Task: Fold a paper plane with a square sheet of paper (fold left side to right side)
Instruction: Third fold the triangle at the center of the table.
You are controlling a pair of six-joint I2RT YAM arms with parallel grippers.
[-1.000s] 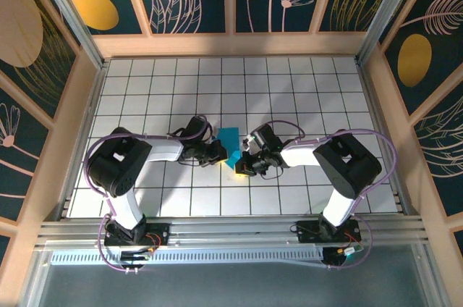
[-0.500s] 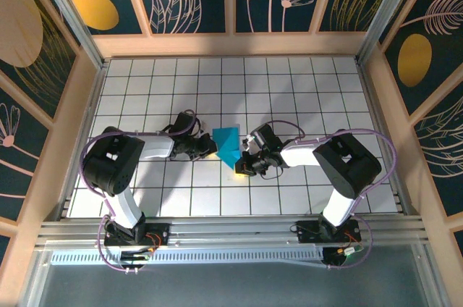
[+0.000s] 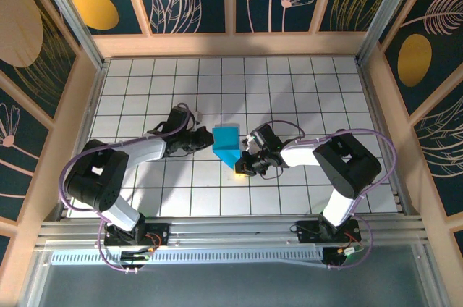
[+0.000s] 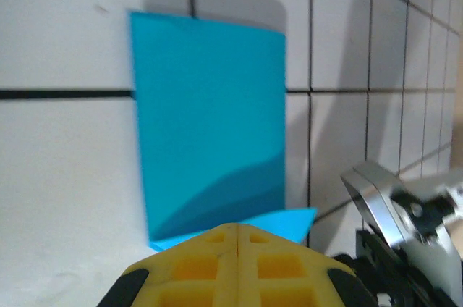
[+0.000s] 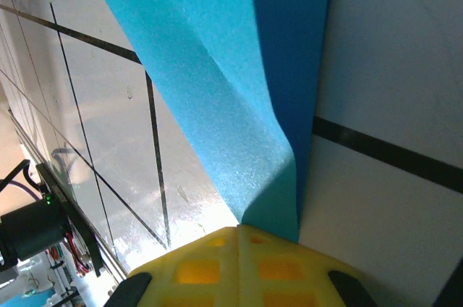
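The square sheet of paper (image 3: 226, 143) lies mid-table as a cyan-blue folded rectangle, its upper layer bowed up off the lower one. In the left wrist view the paper (image 4: 210, 119) sits just beyond my left gripper (image 4: 237, 229), whose yellow fingers are pressed together with nothing seen between them. From above, the left gripper (image 3: 207, 140) is at the paper's left edge. My right gripper (image 3: 243, 163) is at the near right corner. In the right wrist view the paper (image 5: 217, 90) curves up into the right gripper (image 5: 239, 229), which is shut on that corner.
The white tiled table (image 3: 304, 90) is ringed by wooden walls (image 3: 231, 45). A metal rail (image 3: 231, 231) runs along the near edge by the arm bases. The right gripper's metal body (image 4: 405, 213) shows at the lower right of the left wrist view.
My left arm has drawn back to the left and away from the paper. The paper still has a raised triangular flap running down to the right gripper. The right gripper stayed put.
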